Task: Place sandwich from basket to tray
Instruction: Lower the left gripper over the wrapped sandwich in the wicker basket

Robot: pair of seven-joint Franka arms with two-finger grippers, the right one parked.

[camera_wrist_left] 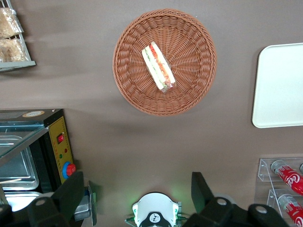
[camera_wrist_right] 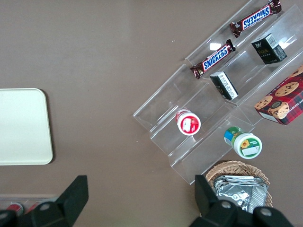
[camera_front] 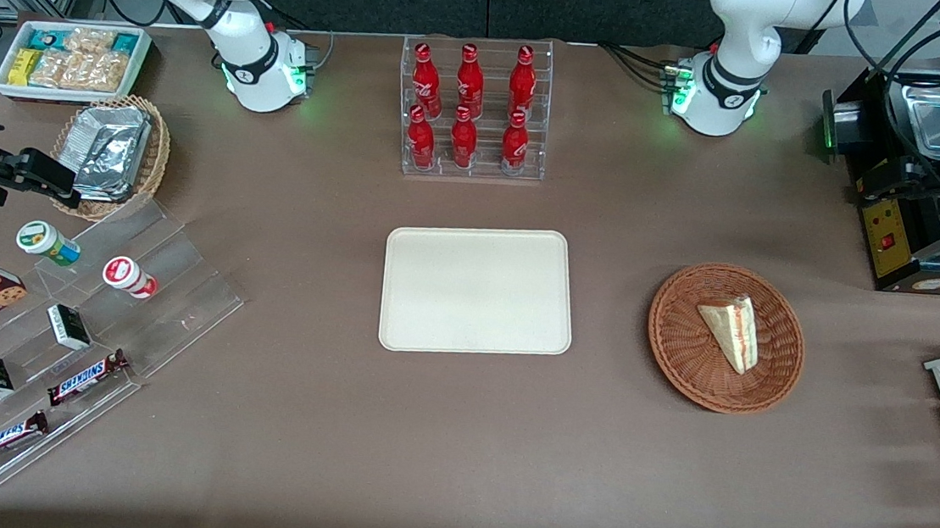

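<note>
The tray (camera_front: 478, 290) lies flat at the middle of the table, nearer the front camera than the rack of red bottles (camera_front: 471, 111). Off to my left side, well apart from the tray, sits the basket (camera_front: 672, 333). The sandwich (camera_front: 732, 329) lies in it on its side, with its striped cut edge turned toward my end. I am held high over the table, my wrist pointing straight down, so that I look onto the basket and sandwich from above. My gripper (camera_wrist_left: 137, 191) hangs in the air, touching nothing. Its two fingers (camera_wrist_left: 71, 191) are spread wide, jaws open and holding nothing. It hangs over the bare table between my arm's base (camera_wrist_left: 154, 215) and the basket.
</note>
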